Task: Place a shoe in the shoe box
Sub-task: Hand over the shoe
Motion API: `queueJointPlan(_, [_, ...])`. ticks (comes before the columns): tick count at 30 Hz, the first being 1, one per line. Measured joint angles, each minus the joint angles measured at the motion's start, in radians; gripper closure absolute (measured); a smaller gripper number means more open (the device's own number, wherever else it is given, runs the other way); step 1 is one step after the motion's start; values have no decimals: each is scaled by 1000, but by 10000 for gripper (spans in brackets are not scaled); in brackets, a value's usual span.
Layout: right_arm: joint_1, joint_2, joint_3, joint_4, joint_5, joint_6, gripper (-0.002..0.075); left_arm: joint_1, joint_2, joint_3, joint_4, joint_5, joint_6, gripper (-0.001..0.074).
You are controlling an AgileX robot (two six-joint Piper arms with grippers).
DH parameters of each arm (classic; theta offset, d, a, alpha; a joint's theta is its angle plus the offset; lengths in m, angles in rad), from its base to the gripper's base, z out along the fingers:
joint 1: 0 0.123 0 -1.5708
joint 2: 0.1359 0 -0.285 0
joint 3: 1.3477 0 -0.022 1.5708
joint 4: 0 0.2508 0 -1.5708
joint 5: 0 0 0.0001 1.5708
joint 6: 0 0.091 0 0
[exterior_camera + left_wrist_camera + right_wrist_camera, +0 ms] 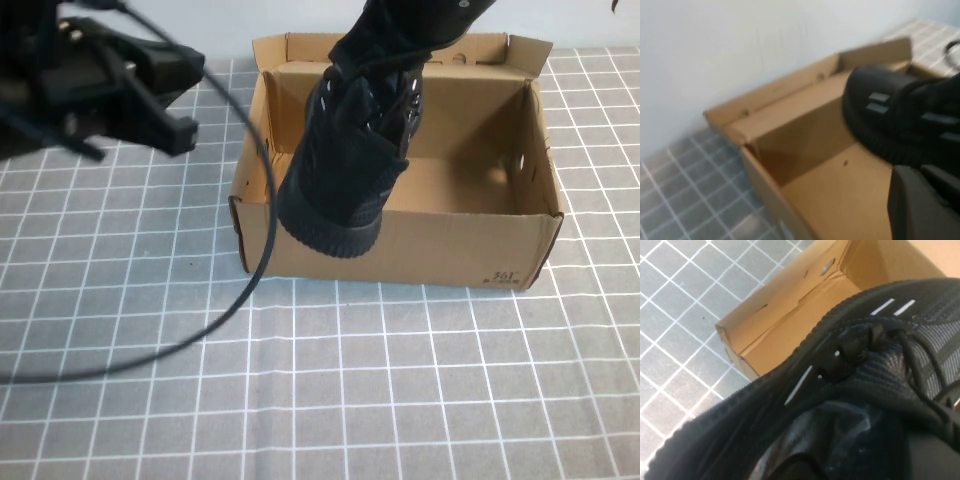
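Right gripper [375, 75] clamped on the shoe [345, 165], hung heel-down over the shoe box [400, 255] at its nine o'clock end (for lowering in). Left gripper [185, 132] closed, empty, moving at ten o'clock.

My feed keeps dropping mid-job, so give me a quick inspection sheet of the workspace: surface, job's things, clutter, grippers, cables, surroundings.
Surface: grey cloth with a white grid, flat.
Job's things: open brown corrugated cardboard shoe box, flaps up, inside bare; black mesh sneaker hangs tilted over the box's left half, heel facing the camera, not yet set down.
Clutter: nothing seen.
Grippers: right gripper above the box, jaws shut on the sneaker by its collar; left gripper raised left of the box, jaws shut, empty.
Cables: black cable loops from the left arm across the cloth, crossing in front of the box's left corner.
Surroundings: plain white wall behind the box.
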Motion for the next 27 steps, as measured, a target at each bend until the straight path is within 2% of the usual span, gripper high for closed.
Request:
queueJointPlan(4, [-17,0,-4,3,2,0,732,-7,111,-121,312,73,-302,738])
queueJointPlan(9, [-32,0,-4,3,2,14,732,-7,184,-274,738,315,-725,738])
queueJointPlan(12, [-32,0,-4,3,2,15,732,-7,187,-316,857,491,-881,738])
queueJointPlan(16, [-32,0,-4,3,2,18,732,-30,183,-322,875,632,-940,738])
queueJointPlan(18, [-32,0,-4,3,2,18,732,-83,183,-322,878,648,-947,738])
queueJointPlan(22, [-32,0,-4,3,2,20,732,-265,183,-324,914,626,-961,738])
queueJointPlan(27, [-32,0,-4,3,2,22,732,-492,178,-325,1154,605,-1109,738])
